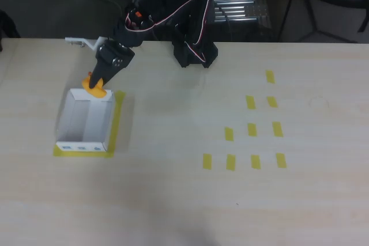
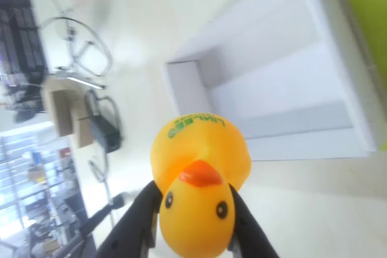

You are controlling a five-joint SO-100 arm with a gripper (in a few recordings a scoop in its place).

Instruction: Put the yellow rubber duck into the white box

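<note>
My black gripper (image 1: 95,84) is shut on the yellow rubber duck (image 1: 94,86), holding it just above the far short wall of the white box (image 1: 63,120) at the table's left. In the wrist view the duck (image 2: 199,188) faces the camera with its orange beak and dark eyes, pinched at the head between two black fingers (image 2: 136,222). The open white box (image 2: 314,46) lies beyond it, its inside bare. Small blue marks show on the box's near short side in the overhead view.
The box stands on a yellow tape patch (image 1: 117,122). Several yellow tape strips (image 1: 252,129) lie in rows on the right half of the pale wooden table. The arm's black base (image 1: 195,53) sits at the table's far edge.
</note>
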